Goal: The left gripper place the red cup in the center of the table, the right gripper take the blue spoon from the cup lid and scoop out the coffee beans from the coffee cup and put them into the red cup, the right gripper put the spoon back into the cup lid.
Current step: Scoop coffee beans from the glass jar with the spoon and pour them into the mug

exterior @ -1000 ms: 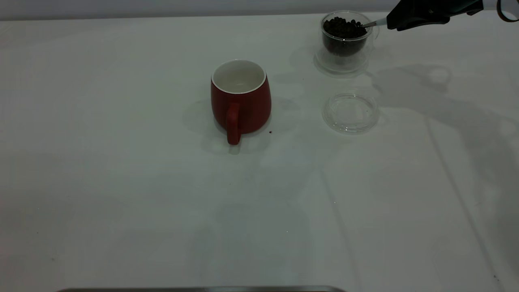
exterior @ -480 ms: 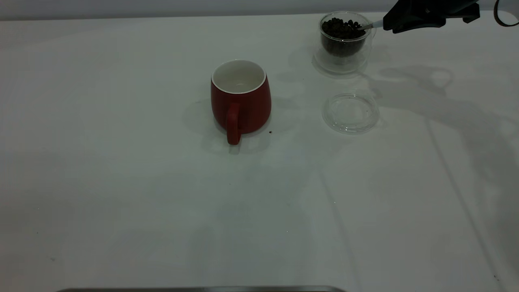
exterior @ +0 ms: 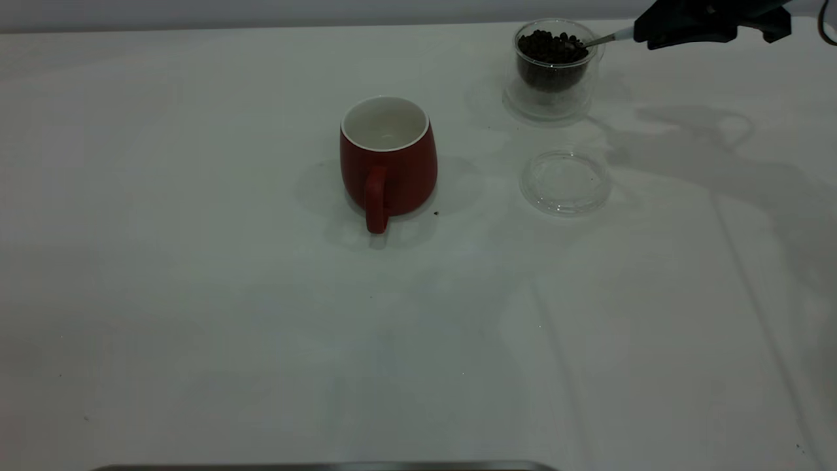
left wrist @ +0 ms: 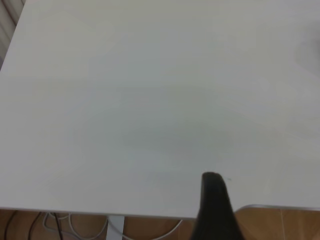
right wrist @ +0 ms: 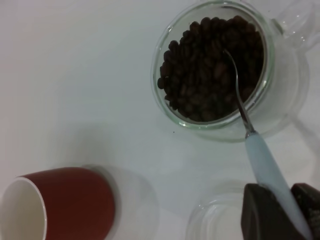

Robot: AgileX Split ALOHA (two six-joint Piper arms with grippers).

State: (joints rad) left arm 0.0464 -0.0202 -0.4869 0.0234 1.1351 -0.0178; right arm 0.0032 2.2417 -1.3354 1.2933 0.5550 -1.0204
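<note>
Your right hand [exterior: 644, 34] is hanging at the far right corner of the counter [exterior: 196, 314], pinching the pale-blue handle of the blue spoon [right wrist: 250, 127] between its jaws. The spoon's long axis is running from the hand across the rim of the coffee cup [exterior: 552, 69], steel bowl dipping into the coffee beans [right wrist: 210, 65]; in the wrist view the bowl is lying among the heap, and you cannot tell whether it is carrying a load.

The relation you are working with: the red cup [exterior: 389, 160] is standing upright near the counter's middle, handle toward the exterior camera, white inside showing no beans. From the coffee cup it is lying toward the left arm's side and nearer that camera, well apart. The cup lid [exterior: 565, 182] is sitting empty between the coffee cup and the camera, off the straight line to the red cup.

Judgement: you are in the scooping step. The carry will be running sideways, across the spoon's own axis, so you will likely want the bowl level once it clears the glass rim.

Your left hand [left wrist: 215, 210] is parked past the counter's edge; only one dark finger is showing, so you cannot tell how its jaws stand.
</note>
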